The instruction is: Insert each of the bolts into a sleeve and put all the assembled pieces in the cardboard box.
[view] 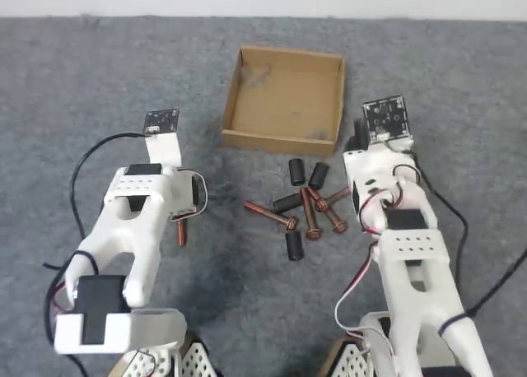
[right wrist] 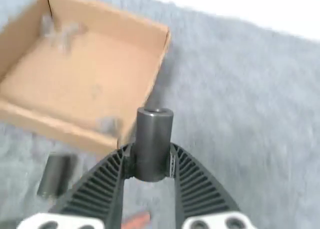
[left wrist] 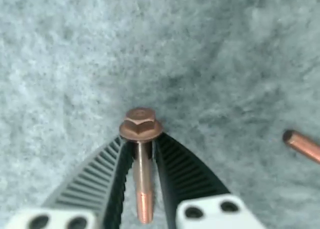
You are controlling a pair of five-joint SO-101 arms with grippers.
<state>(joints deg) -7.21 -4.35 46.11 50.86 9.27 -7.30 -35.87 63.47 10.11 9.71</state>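
The left pincer [left wrist: 142, 140] clamps a bolt [left wrist: 141, 125], the right pincer [right wrist: 149, 151] a sleeve [right wrist: 154, 134]. The cardboard box [view: 272, 140] sits at 12 o'clock.

Bright, even light comes from overhead; faint, soft-edged shadows lie on the grey carpet [view: 82, 81] beside the left arm [view: 132, 229].

cardboard box [view: 280, 141] at the back, loose bolts [view: 310, 214] and sleeves [view: 294, 245] on the carpet [view: 82, 81] before it
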